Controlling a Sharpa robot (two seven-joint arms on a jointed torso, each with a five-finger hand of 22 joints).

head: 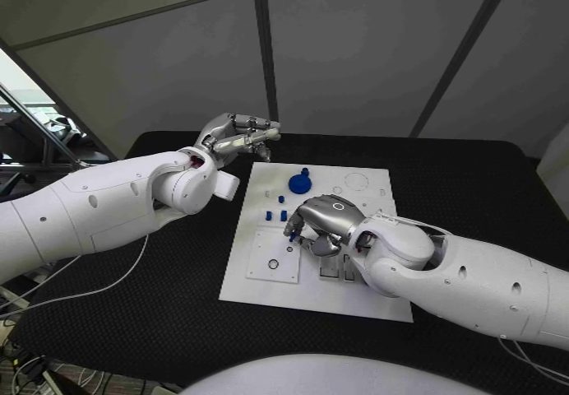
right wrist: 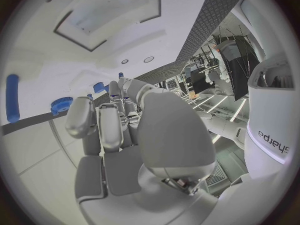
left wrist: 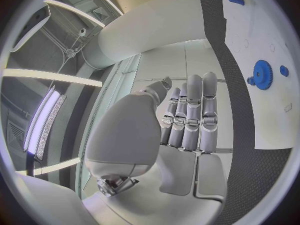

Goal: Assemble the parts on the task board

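White task board (head: 356, 296) mid-table, blue gear (head: 301, 182) standing at its far end, small blue parts (head: 275, 216) nearer centre. Right hand (head: 322, 222) curls low over those pieces; one is in its grip. Likely a placing step; next needs the held part set into the plate's small hole and let go. Left hand (head: 241, 134) off-board, fingers straight, empty.

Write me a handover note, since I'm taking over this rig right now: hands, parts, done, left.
Left hand: raised off the task board's far-left corner, fingers extended, holding nothing.
Right hand: low over the board's middle, fingers curled down beside small blue parts; it holds one.
Blue gear sits on the board's far part.
Done: unclear beyond the gear's placement.
Left: the small loose parts.
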